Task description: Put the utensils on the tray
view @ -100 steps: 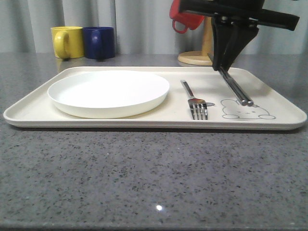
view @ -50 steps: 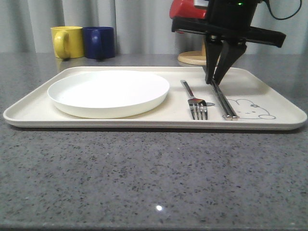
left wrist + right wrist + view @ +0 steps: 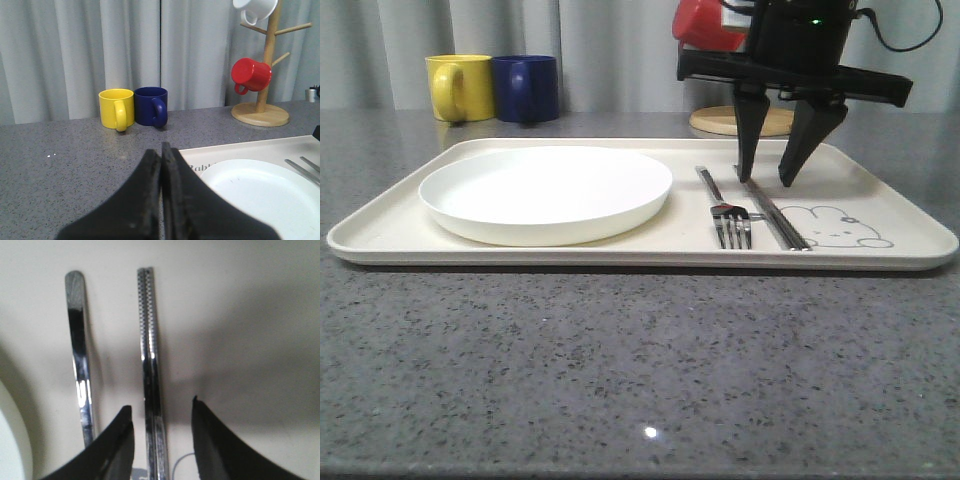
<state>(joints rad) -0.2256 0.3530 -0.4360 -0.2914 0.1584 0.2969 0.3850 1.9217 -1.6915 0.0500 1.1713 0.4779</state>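
The cream tray (image 3: pixel 880 178) lies across the table with a round white plate (image 3: pixel 546 190) on its left half. A steel fork (image 3: pixel 724 210) and a pair of steel chopsticks (image 3: pixel 778 217) lie side by side on the tray's right half, beside the rabbit drawing (image 3: pixel 835 228). My right gripper (image 3: pixel 770 180) hangs open just above the chopsticks' far end. In the right wrist view the chopsticks (image 3: pixel 150 365) run between its two spread fingers, touching neither, with the fork handle (image 3: pixel 80 360) alongside. My left gripper (image 3: pixel 161 146) is shut and empty, near the tray's corner. The spoon is out of view.
A yellow mug (image 3: pixel 458 86) and a blue mug (image 3: pixel 526 87) stand behind the tray at the back left. A wooden mug tree (image 3: pixel 262 65) with a red mug (image 3: pixel 250 75) and a white mug (image 3: pixel 254 8) stands at the back right. Grey curtains close the back.
My right gripper brought the chopsticks down and left beside the fork, laid them flat on the tray, and opened; they now lie free between its fingers.
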